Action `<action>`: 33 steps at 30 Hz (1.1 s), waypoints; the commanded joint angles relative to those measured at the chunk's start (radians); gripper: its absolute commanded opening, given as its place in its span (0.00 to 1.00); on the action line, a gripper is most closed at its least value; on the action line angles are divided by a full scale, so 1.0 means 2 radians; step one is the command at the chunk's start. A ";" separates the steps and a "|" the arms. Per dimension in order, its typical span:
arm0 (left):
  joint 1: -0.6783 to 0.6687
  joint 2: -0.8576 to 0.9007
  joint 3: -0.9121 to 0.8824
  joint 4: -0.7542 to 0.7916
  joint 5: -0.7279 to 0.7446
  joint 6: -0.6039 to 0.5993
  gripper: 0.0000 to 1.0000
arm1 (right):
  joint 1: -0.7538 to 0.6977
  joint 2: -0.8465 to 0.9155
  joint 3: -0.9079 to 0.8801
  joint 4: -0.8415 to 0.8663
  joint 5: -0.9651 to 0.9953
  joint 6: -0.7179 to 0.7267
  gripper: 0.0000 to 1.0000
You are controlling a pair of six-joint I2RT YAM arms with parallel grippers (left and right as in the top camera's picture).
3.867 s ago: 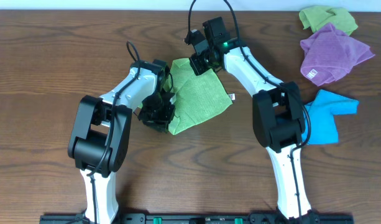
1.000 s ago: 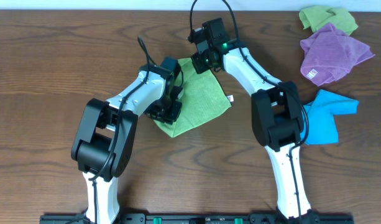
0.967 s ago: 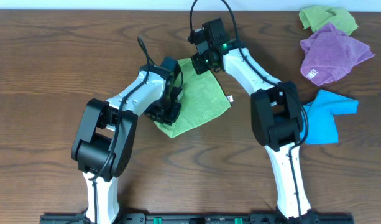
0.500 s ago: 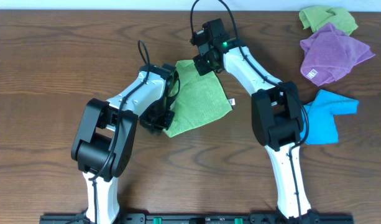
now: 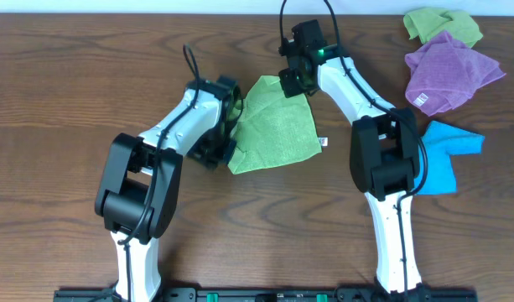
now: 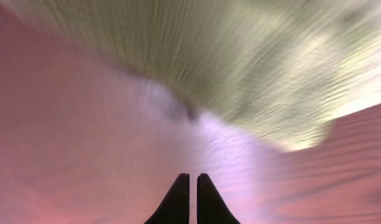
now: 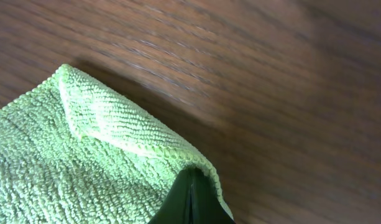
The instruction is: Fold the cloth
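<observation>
1. The cloth (image 5: 277,127) lies mostly flat on the table (image 5: 72,84), near the middle between the two arms, with its corners set at an angle to the table edge. It looks doubled over, though the layers cannot be counted from overhead.
2. A small white tag (image 5: 324,143) projects from the cloth's right-hand edge.
3. The right gripper (image 5: 292,84) is at the cloth's far corner. In the right wrist view its fingers are pressed together on the cloth's hem (image 7: 191,177), and the cloth (image 7: 84,162) is turned over into a narrow fold just beside the pinch.
4. The left gripper (image 5: 225,149) sits at the cloth's left edge, near the lower corner. The left wrist view is badly blurred. The fingers (image 6: 190,183) are pressed together with nothing seen between them, and green cloth (image 6: 252,62) lies ahead of the tips. Contact with the cloth cannot be confirmed.
5. At the table's far right, well apart from the cloth, a purple cloth (image 5: 449,71) overlaps a second green cloth (image 5: 441,23), and a blue cloth (image 5: 441,155) lies nearer, beside the right arm.
</observation>
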 commanded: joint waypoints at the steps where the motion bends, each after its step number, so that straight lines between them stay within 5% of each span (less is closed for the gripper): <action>1: 0.002 -0.018 0.052 0.014 0.047 -0.002 0.09 | -0.017 0.017 -0.014 -0.026 0.041 0.016 0.01; 10: -0.002 -0.015 0.053 0.115 0.084 -0.004 0.21 | -0.023 0.017 -0.014 -0.027 0.040 0.021 0.01; 33: -0.043 0.000 -0.025 0.178 0.067 -0.006 0.35 | -0.043 0.017 -0.014 -0.021 0.004 0.021 0.01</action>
